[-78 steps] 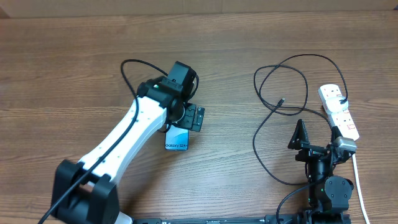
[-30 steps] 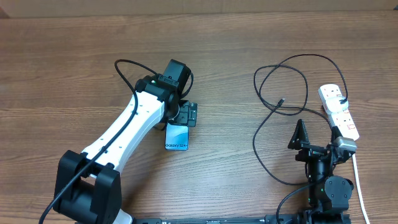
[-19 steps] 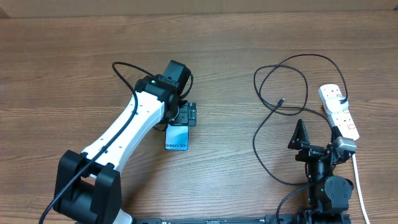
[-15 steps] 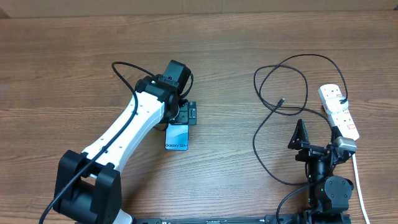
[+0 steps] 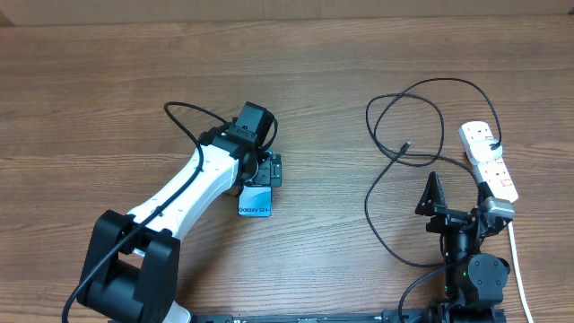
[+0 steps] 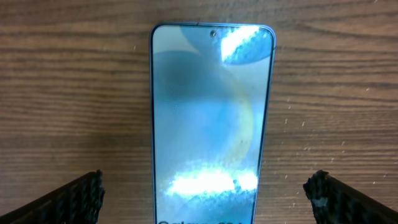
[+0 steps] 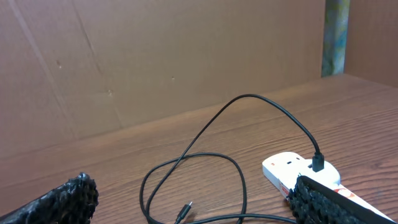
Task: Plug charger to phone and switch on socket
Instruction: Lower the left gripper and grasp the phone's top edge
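The phone (image 5: 256, 200) lies flat on the wooden table, its blue-white screen up; it fills the middle of the left wrist view (image 6: 210, 118). My left gripper (image 5: 263, 170) is open right above the phone's upper end, one finger on each side of it (image 6: 205, 199). The black charger cable (image 5: 421, 117) lies in loops at the right, its plug tip (image 5: 405, 144) free on the table, its other end plugged into the white socket (image 5: 489, 157). The right wrist view shows the tip (image 7: 184, 212), cable (image 7: 249, 102) and socket (image 7: 301, 171). My right gripper (image 5: 448, 215) is open, empty, near the front edge (image 7: 193, 199).
The socket's thick white cord (image 5: 518, 260) runs down toward the front right edge. A brown cardboard wall (image 7: 155, 56) stands behind the table. Bare wood lies between the phone and the cable loops.
My left arm has shifted a little left and forward, bringing the open gripper closer over the phone's upper end. Phone, cable, socket and right arm have not moved.
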`<action>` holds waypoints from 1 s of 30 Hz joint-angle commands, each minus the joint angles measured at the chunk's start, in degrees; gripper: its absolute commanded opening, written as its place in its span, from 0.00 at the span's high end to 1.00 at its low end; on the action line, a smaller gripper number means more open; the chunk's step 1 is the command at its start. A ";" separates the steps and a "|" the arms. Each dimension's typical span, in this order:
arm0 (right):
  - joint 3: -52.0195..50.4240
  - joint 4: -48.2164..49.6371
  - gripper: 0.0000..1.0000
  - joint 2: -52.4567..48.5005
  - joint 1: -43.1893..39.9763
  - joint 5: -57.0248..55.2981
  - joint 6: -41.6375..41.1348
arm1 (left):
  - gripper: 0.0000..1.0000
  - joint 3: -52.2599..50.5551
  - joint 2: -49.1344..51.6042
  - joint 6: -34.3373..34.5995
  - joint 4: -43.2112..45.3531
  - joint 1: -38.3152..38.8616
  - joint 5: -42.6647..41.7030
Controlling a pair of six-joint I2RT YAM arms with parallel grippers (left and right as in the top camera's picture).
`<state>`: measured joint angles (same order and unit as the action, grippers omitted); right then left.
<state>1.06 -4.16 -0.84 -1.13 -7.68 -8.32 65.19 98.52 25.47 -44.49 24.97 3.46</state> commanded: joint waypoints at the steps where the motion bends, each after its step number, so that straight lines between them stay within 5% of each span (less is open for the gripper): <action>1: -0.61 0.17 0.00 0.68 -0.15 0.26 0.26 | 0.01 -0.98 0.72 -1.60 1.44 -0.20 0.13; 24: -0.61 0.17 0.00 0.68 -0.17 0.26 0.28 | 0.00 -4.13 14.86 -1.46 5.73 -0.20 -3.10; 30: -0.61 0.17 0.00 0.68 -0.17 0.26 0.26 | 0.20 -4.13 16.22 -1.46 4.90 -0.20 -4.17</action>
<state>1.06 -4.19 -0.84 -1.13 -7.70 -8.29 64.42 108.14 23.88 -40.05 25.06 1.96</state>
